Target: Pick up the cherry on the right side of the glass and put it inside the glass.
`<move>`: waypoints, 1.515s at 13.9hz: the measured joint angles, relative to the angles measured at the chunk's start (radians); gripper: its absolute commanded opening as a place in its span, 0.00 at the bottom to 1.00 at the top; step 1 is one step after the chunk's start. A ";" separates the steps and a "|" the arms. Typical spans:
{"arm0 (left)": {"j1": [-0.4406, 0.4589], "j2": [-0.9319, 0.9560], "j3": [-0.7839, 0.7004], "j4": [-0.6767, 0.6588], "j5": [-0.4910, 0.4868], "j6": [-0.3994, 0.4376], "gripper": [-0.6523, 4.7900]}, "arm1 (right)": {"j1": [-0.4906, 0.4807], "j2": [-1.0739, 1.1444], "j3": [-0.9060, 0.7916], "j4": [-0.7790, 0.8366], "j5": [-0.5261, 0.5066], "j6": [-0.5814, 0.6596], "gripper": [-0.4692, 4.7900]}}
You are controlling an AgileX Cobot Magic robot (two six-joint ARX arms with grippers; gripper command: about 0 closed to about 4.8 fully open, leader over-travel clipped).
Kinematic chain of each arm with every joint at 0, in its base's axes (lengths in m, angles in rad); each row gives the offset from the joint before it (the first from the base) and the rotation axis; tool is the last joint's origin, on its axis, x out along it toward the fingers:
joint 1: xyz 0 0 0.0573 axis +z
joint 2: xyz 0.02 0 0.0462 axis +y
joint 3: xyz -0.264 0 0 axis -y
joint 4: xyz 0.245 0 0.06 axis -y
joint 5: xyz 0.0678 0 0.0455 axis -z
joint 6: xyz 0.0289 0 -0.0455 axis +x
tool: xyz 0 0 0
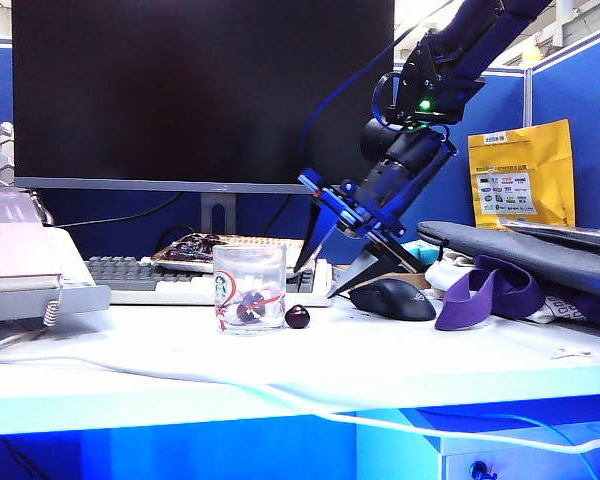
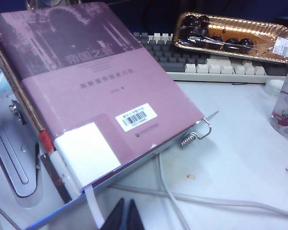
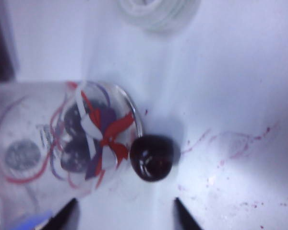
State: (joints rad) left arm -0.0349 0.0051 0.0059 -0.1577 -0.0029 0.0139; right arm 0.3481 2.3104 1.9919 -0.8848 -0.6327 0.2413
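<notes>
Cherry on desk beside glass; right gripper spread, left pressed together.

The cherry (image 1: 297,317) lies at lower centre, touching the right foot of the glass (image 1: 249,288), which holds dark fruit. Bare desk (image 1: 380,355) lies in front. The right gripper (image 1: 338,262) hangs at centre-right, unladen; the mouse (image 1: 393,298) sits just right. The left gripper (image 2: 125,216) is low over the desk.

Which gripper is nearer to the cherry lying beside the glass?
Right. The right gripper hangs open just above and right of the cherry, which sits between its fingertips in the right wrist view. The left gripper is shut, far off by a pink book.
</notes>
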 measured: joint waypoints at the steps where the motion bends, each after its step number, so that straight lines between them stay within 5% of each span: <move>1: 0.000 0.000 0.000 0.000 0.000 0.000 0.11 | 0.000 0.000 0.000 0.011 0.012 0.016 0.61; 21: 0.000 0.000 0.000 0.000 0.000 0.000 0.11 | 0.041 0.048 0.000 0.066 0.091 0.155 0.61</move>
State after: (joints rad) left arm -0.0349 0.0048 0.0059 -0.1577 -0.0025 0.0139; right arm 0.3889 2.3585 1.9919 -0.8192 -0.5419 0.3962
